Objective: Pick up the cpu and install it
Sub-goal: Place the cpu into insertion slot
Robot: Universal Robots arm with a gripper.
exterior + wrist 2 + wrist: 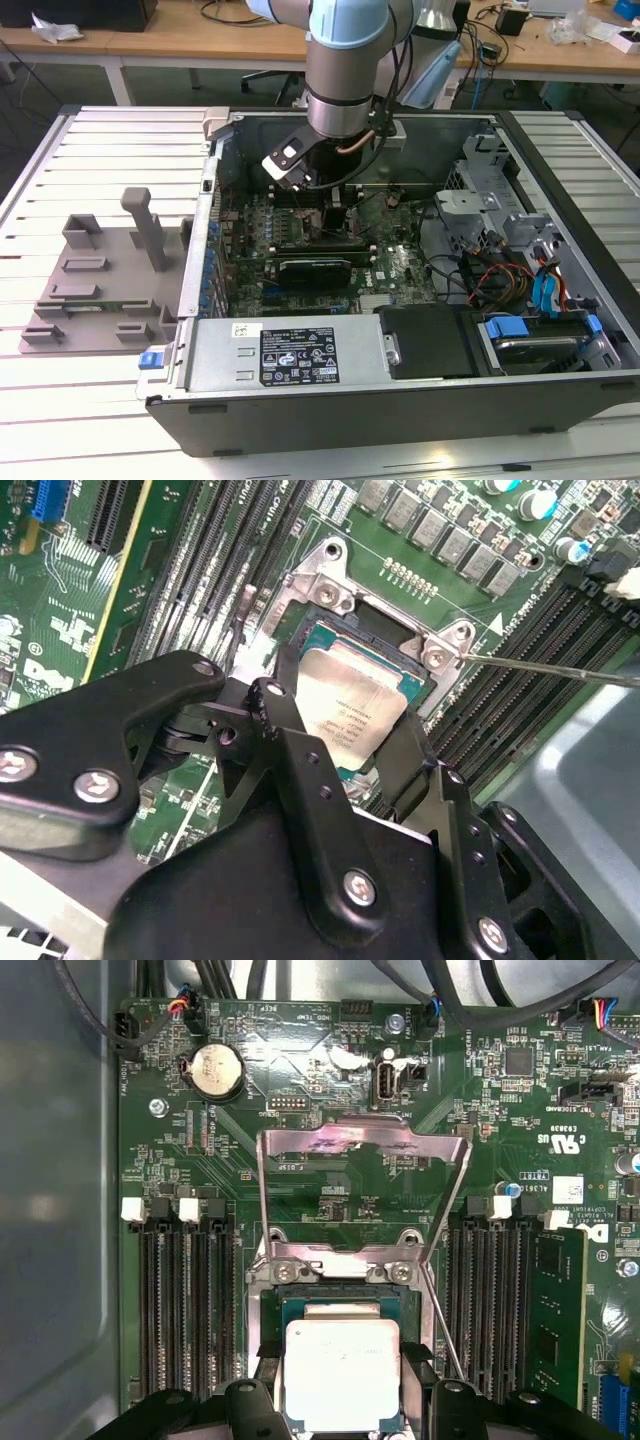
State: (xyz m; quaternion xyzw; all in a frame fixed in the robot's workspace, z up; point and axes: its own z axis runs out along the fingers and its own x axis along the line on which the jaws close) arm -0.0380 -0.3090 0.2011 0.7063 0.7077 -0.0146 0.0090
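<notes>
Grey case (400,410) walls hem the arm (345,60) in the exterior view. In the second wrist view the fingers (272,712) clamp the cpu (350,705) by its edges over the socket (325,580); the first wrist view suggests a tilted release could bend pins.

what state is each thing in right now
cpu: gripped by the tool, over the socket
tool: shut on the cpu
load plate: swung open
lever: released
computer case: open, side panel off
</notes>
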